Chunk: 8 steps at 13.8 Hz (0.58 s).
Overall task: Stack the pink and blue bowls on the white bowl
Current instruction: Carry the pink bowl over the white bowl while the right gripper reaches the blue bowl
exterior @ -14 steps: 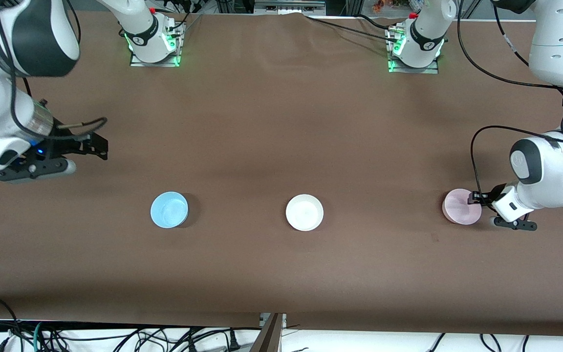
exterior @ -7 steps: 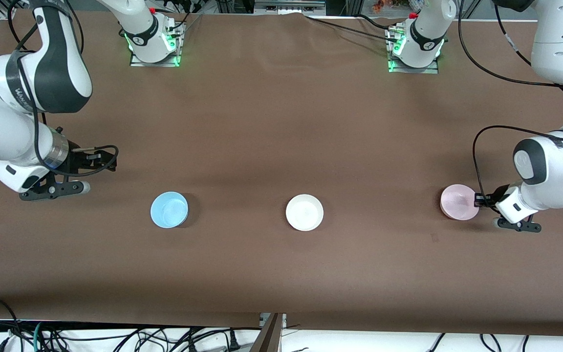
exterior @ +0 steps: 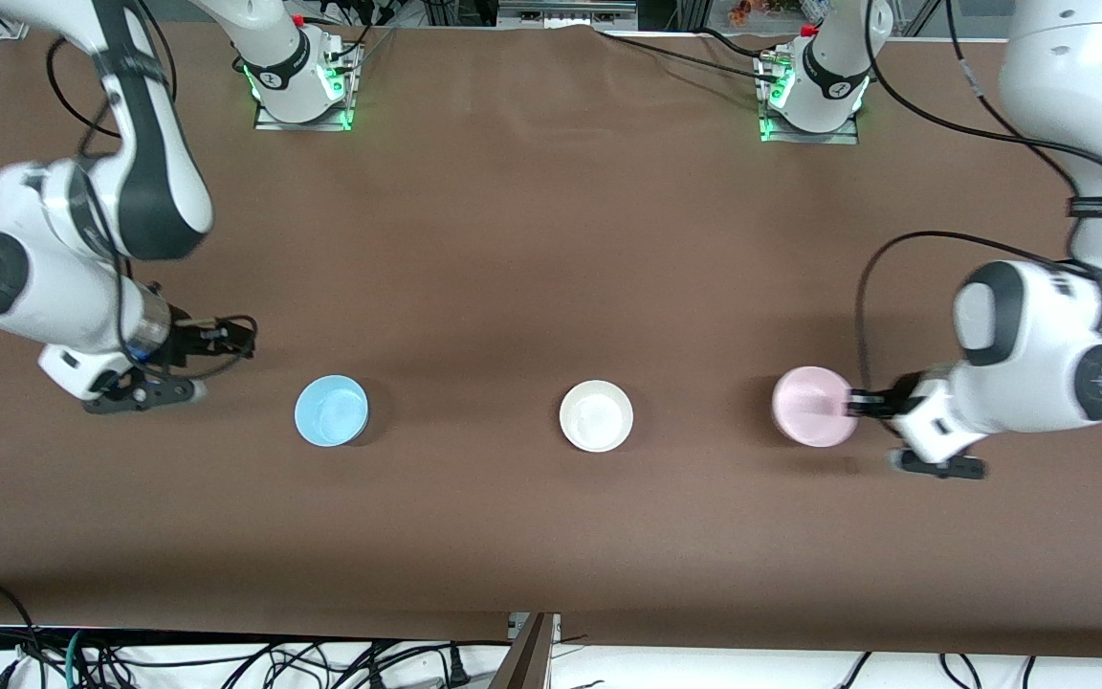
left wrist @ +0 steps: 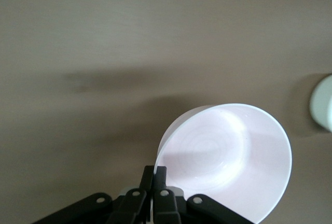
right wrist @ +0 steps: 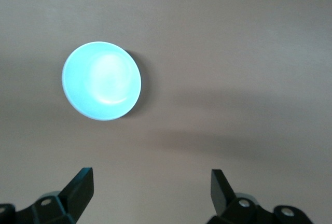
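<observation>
Pink bowl (exterior: 811,406) hangs empty in left end effector (exterior: 855,405).

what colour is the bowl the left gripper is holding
Pale pink. The left gripper pinches the pink bowl by its rim; the left wrist view shows it best.

glossy plastic pink bowl (exterior: 811,406), matt tabletop (exterior: 551,268)

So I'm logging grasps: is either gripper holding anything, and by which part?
The left gripper pinches the pink bowl by its rim. The right gripper is open, holding nothing, near the blue bowl.
</observation>
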Tool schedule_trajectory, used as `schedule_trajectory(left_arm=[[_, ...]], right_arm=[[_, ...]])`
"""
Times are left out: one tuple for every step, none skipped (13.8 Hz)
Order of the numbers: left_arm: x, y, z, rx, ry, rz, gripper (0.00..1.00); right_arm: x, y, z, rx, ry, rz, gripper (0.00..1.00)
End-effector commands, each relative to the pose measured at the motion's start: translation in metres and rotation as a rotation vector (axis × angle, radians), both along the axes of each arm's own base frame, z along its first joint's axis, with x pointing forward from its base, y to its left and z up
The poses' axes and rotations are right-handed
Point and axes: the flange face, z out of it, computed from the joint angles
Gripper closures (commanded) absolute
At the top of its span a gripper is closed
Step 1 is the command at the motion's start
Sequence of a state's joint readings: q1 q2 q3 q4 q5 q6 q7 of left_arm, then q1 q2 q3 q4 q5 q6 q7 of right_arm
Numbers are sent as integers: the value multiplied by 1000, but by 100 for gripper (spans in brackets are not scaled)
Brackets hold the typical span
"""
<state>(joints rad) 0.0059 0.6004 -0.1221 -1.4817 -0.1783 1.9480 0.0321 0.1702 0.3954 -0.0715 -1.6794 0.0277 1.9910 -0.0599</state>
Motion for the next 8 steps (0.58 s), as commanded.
schedule_trajectory(left_arm=[[-2,-91,4,-18,-19,47,100],[-6,-120,1,-19,-25,60,100],[-12,-148,-1,-33,-29,83,100],[-17,-170,-7,-43,-26,118,100],[-21,-194,-10,-48,-32,155,100],[-22,-215,-14,-55,-45,194,100],[-23,-232,-18,-59,-47,219,100],[-26,-248,-25,-61,-45,228,100]], right_arm=[[15,10,-60,38,-17,-28,1],[19,13,-79,57,-29,-43,1],[22,17,-96,65,-38,-48,2],[24,23,-110,64,-47,-42,2],[24,24,-123,61,-49,-38,5],[23,24,-128,60,-43,-36,8],[22,24,-133,59,-36,-33,16],[21,24,-137,57,-28,-31,25]])
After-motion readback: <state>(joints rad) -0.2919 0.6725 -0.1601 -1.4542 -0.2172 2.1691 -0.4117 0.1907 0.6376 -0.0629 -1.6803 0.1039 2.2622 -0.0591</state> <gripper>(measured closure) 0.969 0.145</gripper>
